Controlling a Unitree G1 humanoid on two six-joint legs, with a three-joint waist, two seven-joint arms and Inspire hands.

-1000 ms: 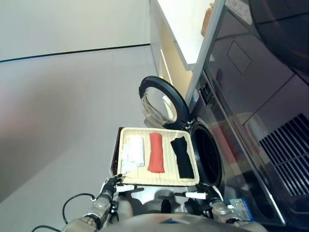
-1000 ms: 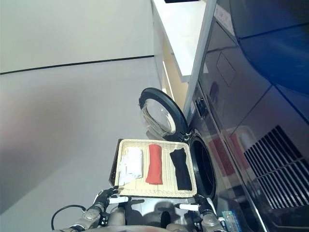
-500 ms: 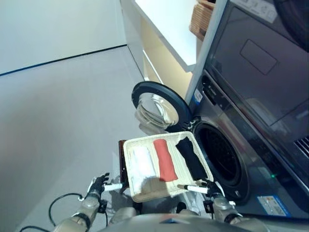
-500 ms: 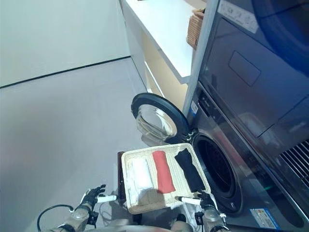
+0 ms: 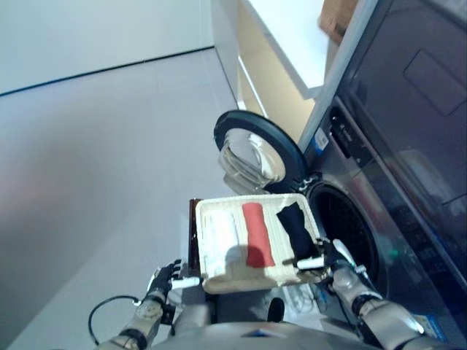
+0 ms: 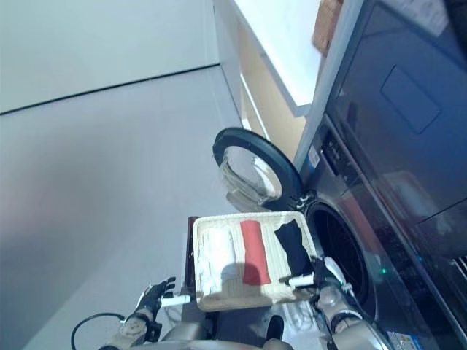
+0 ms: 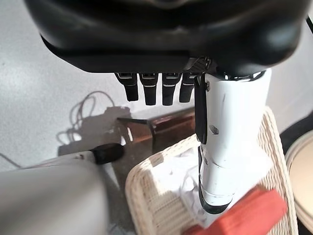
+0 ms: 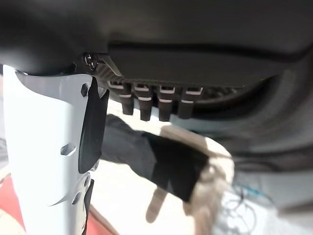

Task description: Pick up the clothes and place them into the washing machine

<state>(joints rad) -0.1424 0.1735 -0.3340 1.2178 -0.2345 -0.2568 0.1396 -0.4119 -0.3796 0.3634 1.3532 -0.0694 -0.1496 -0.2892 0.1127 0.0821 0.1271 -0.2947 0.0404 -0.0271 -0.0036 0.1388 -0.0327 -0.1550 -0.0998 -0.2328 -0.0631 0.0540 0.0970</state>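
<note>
A wicker basket (image 5: 211,273) stands in front of the washing machine. It holds a white cloth (image 5: 222,237), a rolled red cloth (image 5: 255,243) and a black cloth (image 5: 298,228) side by side. The machine's drum opening (image 5: 352,232) is right of the basket, with its round door (image 5: 259,153) swung open behind. My right hand (image 5: 330,260) is open at the basket's near right corner, close to the black cloth (image 8: 166,161). My left hand (image 5: 165,279) is open, low and left of the basket (image 7: 142,196), apart from it.
The basket rests on a dark brown stand (image 5: 193,233). A white counter (image 5: 292,36) with a woven box (image 5: 337,16) runs along the wall behind the machine. Grey floor (image 5: 95,160) stretches out to the left.
The camera has shifted. My right hand has come up to the basket's near right corner by the black cloth. My left hand stays low at the left.
</note>
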